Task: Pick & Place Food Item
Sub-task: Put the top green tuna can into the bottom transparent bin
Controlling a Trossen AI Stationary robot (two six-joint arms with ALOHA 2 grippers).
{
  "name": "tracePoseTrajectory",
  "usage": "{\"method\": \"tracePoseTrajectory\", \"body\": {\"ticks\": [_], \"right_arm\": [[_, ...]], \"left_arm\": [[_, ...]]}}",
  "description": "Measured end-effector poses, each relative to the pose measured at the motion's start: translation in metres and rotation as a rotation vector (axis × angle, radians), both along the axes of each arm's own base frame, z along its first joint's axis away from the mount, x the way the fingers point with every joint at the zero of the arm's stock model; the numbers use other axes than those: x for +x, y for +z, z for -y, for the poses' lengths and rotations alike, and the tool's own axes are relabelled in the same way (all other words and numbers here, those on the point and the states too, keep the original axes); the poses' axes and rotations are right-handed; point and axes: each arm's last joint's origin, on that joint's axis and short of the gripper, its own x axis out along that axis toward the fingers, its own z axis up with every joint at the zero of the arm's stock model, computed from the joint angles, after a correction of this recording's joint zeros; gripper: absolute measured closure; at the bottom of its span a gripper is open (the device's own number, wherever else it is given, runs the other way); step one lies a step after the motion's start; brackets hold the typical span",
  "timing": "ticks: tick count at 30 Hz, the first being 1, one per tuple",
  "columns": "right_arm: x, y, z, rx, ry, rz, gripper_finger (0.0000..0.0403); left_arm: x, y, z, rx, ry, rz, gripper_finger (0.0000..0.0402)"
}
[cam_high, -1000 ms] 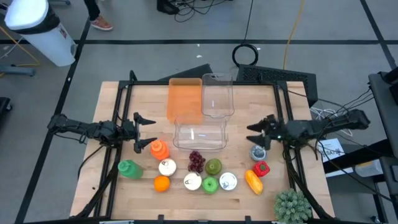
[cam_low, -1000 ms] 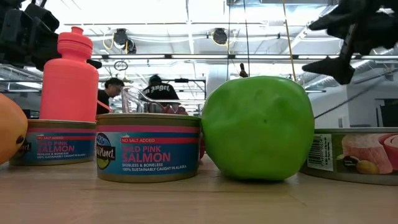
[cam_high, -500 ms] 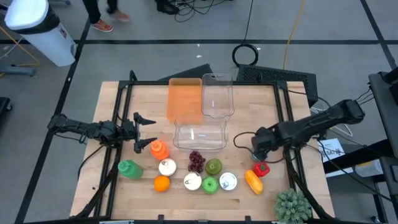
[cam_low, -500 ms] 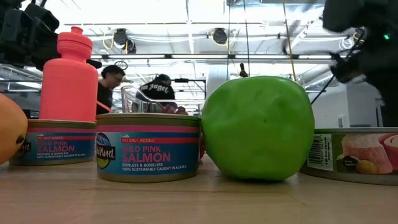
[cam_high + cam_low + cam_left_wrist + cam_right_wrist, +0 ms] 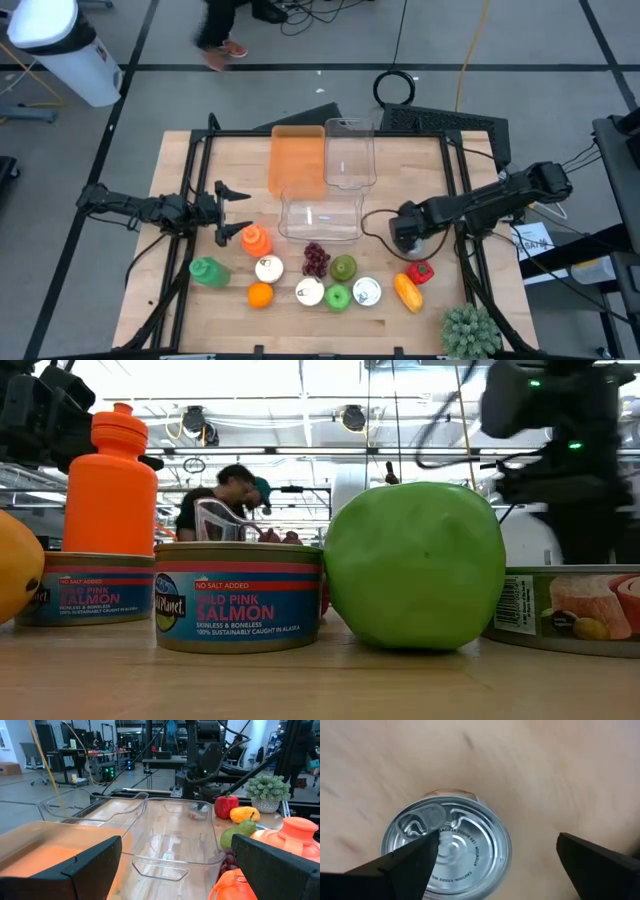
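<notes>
Wooden table (image 5: 400,180) is carrying all food outside the clear container (image 5: 320,215); nothing placed. Right gripper (image 5: 495,870) is hanging with fingers apart directly over the tin can (image 5: 447,852), ungrasped. Left gripper (image 5: 232,212) is waiting open beside the orange bottle (image 5: 256,239).

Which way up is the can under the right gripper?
Upright: the can shows its pull-tab lid toward the wrist camera, right gripper open above it.

Grey floor (image 5: 130,110) — cables, ceiling lights (image 5: 270,408)

Two dark jointed arms with black cables, green indicator lights, tapered black gripper fingers (image 5: 90,865).
</notes>
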Motion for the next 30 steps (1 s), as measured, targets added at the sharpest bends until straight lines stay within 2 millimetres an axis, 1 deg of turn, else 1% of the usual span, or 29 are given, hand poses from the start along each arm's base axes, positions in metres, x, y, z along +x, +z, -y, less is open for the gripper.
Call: {"method": "tracePoseTrajectory", "body": {"ticks": [4, 8, 11, 13, 16, 19, 21, 24, 30], "right_arm": [[0.015, -0.001, 0.009, -0.078, 0.025, 0.129, 0.0011], [0.031, 0.001, 0.016, -0.140, 0.107, 0.273, 0.0011], [0.042, 0.003, 0.020, -0.151, 0.183, 0.362, 0.0011], [0.048, 0.007, 0.023, -0.115, 0.223, 0.428, 0.0011], [0.049, 0.010, 0.029, -0.074, 0.241, 0.453, 0.0011], [0.044, 0.007, 0.035, -0.070, 0.224, 0.403, 0.0011], [0.043, 0.006, 0.037, -0.073, 0.213, 0.404, 0.0011], [0.038, 0.000, 0.041, -0.069, 0.190, 0.381, 0.0011], [0.029, -0.001, 0.051, -0.067, 0.127, 0.308, 0.0011]], "left_arm": [[0.000, 0.000, 0.000, 0.000, 0.000, 0.000, 0.0009], [0.000, 0.000, 0.000, 0.000, 0.000, 0.000, 0.0009], [0.000, 0.000, 0.000, 0.000, 0.000, 0.000, 0.0009], [0.000, 0.000, 0.000, 0.000, 0.000, 0.000, 0.0009], [0.000, 0.000, 0.000, 0.000, 0.000, 0.000, 0.0009], [0.000, 0.000, 0.000, 0.000, 0.000, 0.000, 0.0009], [0.000, 0.000, 0.000, 0.000, 0.000, 0.000, 0.0009], [0.000, 0.000, 0.000, 0.000, 0.000, 0.000, 0.0009], [0.000, 0.000, 0.000, 0.000, 0.000, 0.000, 0.0009]]}}
